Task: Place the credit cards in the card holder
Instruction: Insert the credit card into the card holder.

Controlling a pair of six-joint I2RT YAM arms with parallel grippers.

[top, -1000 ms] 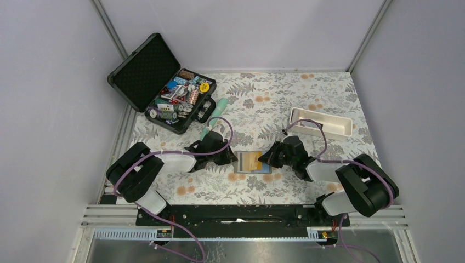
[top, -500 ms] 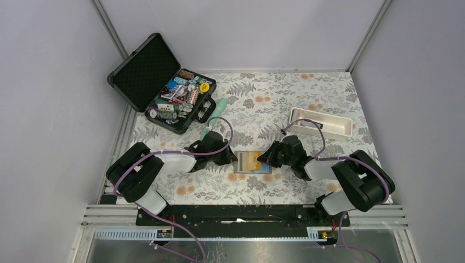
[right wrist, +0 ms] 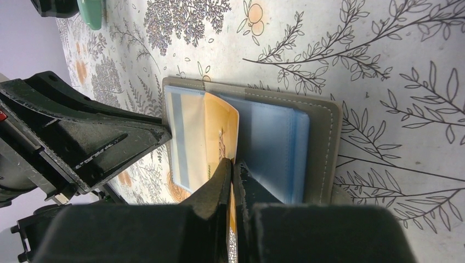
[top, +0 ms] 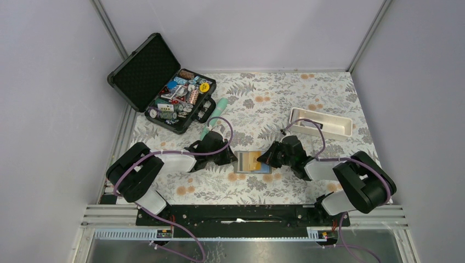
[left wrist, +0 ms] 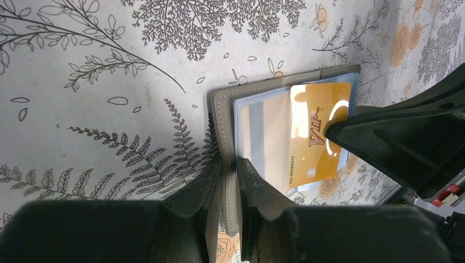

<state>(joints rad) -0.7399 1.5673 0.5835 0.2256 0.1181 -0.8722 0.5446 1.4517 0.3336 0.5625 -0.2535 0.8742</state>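
Right wrist view shows the orange-yellow card (right wrist: 222, 129) apparently part-way into a clear pocket of the card holder (right wrist: 324, 142). Its near end is pinched edge-on between the closed tips of the right pincer (right wrist: 231, 164); that thin grip looks chosen so the card can slide flat along the pocket mouth. Blue sheets (right wrist: 271, 148) sit against the right flap, cards or sleeves I cannot tell. The holder lies open and flat on the floral worktop (top: 263, 98), midway between the two arms. The left pincer (left wrist: 230, 167) stands narrow, clamped over the holder's grey left edge, seemingly to pin it so the push from the opposite side does not shove it away. By my reading the insertion is under way, not finished. Well apart lie a mint-green tube (top: 217, 108), a black case (top: 143, 68) and a white tray (top: 334, 127)
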